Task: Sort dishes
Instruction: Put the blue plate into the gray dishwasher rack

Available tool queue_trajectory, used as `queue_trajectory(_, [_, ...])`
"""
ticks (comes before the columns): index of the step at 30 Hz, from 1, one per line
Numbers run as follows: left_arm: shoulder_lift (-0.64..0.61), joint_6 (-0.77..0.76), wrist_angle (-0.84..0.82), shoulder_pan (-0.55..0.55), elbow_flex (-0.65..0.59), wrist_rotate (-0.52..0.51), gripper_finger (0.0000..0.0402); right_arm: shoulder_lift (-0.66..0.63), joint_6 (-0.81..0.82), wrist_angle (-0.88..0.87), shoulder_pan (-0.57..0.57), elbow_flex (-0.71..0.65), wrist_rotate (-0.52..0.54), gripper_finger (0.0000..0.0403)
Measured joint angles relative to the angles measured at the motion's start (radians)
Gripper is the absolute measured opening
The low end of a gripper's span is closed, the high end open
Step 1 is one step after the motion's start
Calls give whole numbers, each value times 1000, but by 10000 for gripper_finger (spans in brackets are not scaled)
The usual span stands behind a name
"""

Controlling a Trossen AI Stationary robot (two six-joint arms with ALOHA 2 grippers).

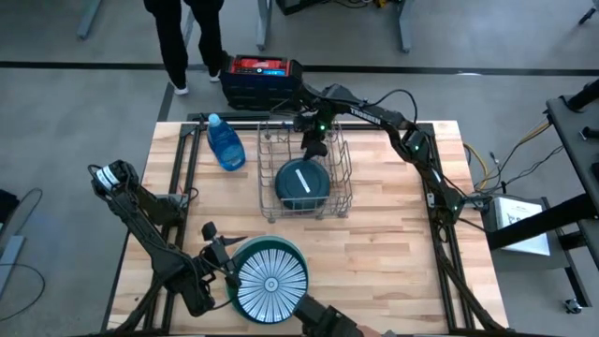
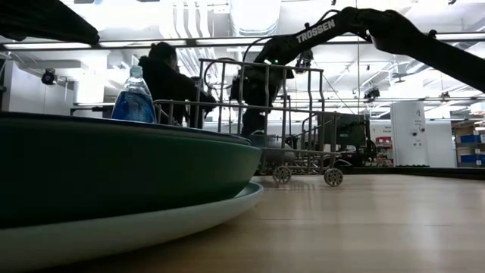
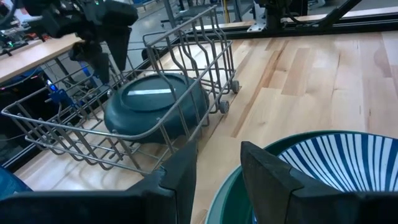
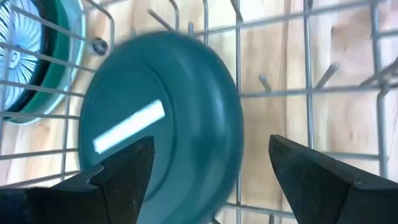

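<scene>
Teal plate [image 1: 302, 184] lies in wire rack [image 1: 271, 201]; my right hand [image 1: 312, 148] spread wide above it, empty. My left hand [image 1: 227, 265] hovers part open by striped plate [image 1: 271, 278] rim.

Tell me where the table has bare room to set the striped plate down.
Bare wood lies right of the wire rack toward the right arm's base, and between the rack and the striped plate. Crowded: the blue bottle beside the rack, the teal plate inside it under the open right gripper, and the left gripper at the stack.
</scene>
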Motion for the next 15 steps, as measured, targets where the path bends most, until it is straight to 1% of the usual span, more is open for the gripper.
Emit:
queue_trajectory(6, [0, 0, 0, 0, 0, 0, 115, 0, 13, -1, -7, 16, -2, 296])
queue_trajectory(8, [0, 0, 0, 0, 0, 0, 115, 0, 26, -1, -4, 13, 22, 295])
queue_trajectory(10, [0, 0, -1, 0, 0, 0, 115, 0, 28, -9, 3, 12, 46, 298])
queue_trajectory(15, [0, 0, -2, 0, 0, -1, 115, 3, 5, -12, 32, 10, 47, 308])
